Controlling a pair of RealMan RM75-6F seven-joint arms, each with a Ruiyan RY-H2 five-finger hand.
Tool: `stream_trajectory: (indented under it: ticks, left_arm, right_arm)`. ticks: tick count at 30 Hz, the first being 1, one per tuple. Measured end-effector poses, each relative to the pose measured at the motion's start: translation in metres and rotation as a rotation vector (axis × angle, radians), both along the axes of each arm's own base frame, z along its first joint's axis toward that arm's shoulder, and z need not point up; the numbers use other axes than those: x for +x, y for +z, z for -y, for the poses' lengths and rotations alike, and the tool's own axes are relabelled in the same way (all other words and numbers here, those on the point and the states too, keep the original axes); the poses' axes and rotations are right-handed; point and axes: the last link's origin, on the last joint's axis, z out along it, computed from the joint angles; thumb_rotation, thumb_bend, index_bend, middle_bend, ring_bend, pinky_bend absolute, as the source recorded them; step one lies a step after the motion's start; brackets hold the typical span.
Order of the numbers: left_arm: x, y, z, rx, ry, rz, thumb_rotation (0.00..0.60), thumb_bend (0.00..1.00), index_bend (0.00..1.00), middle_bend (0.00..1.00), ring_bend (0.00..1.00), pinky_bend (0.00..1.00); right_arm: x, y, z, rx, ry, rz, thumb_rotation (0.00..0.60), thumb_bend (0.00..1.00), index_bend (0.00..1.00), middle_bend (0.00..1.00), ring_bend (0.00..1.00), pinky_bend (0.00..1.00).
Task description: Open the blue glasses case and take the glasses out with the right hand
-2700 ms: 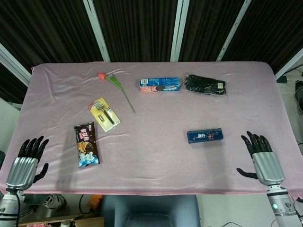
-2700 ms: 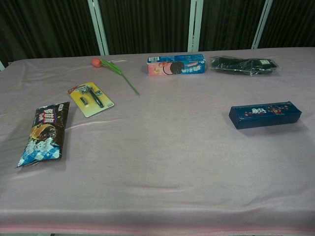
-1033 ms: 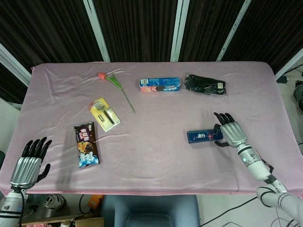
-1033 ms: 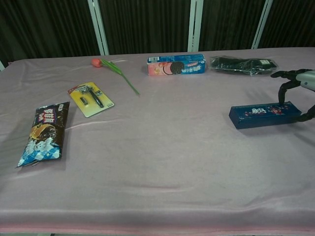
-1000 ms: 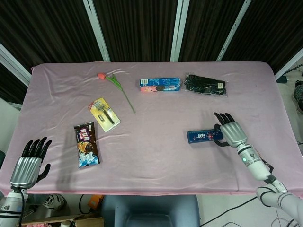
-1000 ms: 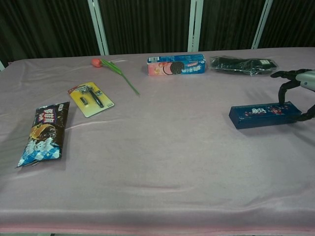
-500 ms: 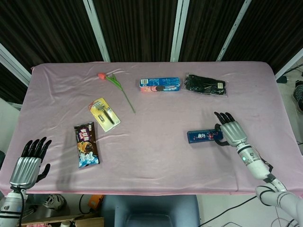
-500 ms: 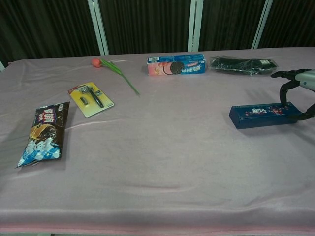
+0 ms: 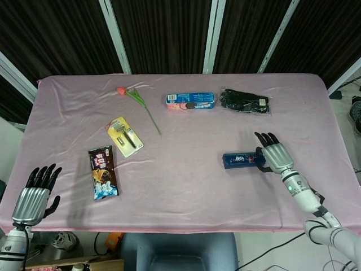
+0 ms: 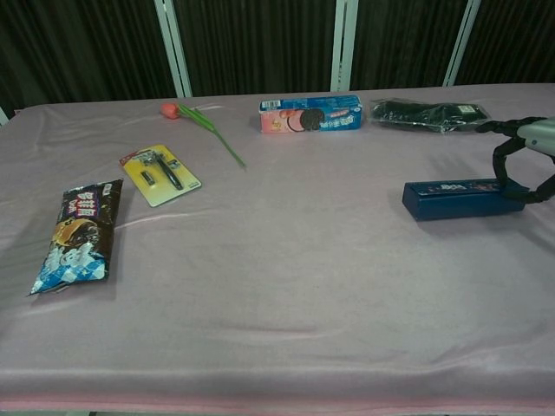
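Observation:
The blue glasses case (image 9: 241,160) lies closed on the pink cloth at the right, its long side turned toward the chest view (image 10: 451,198). My right hand (image 9: 274,155) grips the case's right end, fingers curled over the top and thumb at the near side (image 10: 525,156). My left hand (image 9: 34,195) hovers over the table's front left corner with its fingers apart and nothing in it; the chest view does not show it.
A dark snack bag (image 9: 103,173) and a yellow razor card (image 9: 125,136) lie at the left. A tulip (image 9: 138,101), a cookie box (image 9: 190,101) and a black packet (image 9: 244,101) lie along the back.
My right hand came in from the front right edge and took hold of the case's right end. The case has tipped slightly. The left hand stays put.

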Motion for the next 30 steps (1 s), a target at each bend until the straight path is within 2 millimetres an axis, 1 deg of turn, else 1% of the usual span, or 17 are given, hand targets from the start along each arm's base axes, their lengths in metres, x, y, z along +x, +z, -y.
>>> stream_trajectory:
  ticks: [13, 20, 26, 27, 28, 30]
  left_arm:
    - [-0.001, 0.000, -0.001, 0.002, 0.002, -0.001, 0.600, 0.39, 0.00, 0.00, 0.00, 0.00]
    - [-0.001, 0.000, -0.002, 0.000, 0.006, -0.002, 0.600, 0.39, 0.00, 0.00, 0.00, 0.00]
    - [-0.002, -0.001, -0.003, 0.002, 0.010, -0.005, 0.600, 0.39, 0.00, 0.00, 0.00, 0.00]
    - [-0.002, -0.001, -0.003, 0.002, 0.011, -0.005, 0.600, 0.39, 0.00, 0.00, 0.00, 0.00]
    - [-0.002, -0.001, -0.003, 0.002, 0.012, -0.005, 0.600, 0.39, 0.00, 0.00, 0.00, 0.00]
    - [-0.002, -0.002, -0.004, 0.002, 0.015, -0.007, 0.600, 0.39, 0.00, 0.00, 0.00, 0.00]
  right_arm:
    - [0.010, 0.002, 0.010, -0.010, -0.006, 0.006, 0.600, 0.69, 0.69, 0.06, 0.00, 0.00]
    - [0.010, 0.003, 0.015, -0.014, -0.020, 0.010, 0.600, 0.69, 0.70, 0.06, 0.00, 0.00]
    - [0.010, 0.008, 0.030, -0.051, -0.057, 0.025, 0.600, 0.69, 0.70, 0.07, 0.00, 0.00]
    - [0.009, 0.009, 0.034, -0.058, -0.068, 0.024, 0.600, 0.69, 0.69, 0.07, 0.00, 0.00]
    - [0.008, 0.010, 0.036, -0.062, -0.079, 0.022, 0.600, 0.69, 0.65, 0.07, 0.00, 0.00]
    - [0.004, 0.011, 0.041, -0.068, -0.110, 0.012, 0.600, 0.68, 0.54, 0.07, 0.00, 0.00]
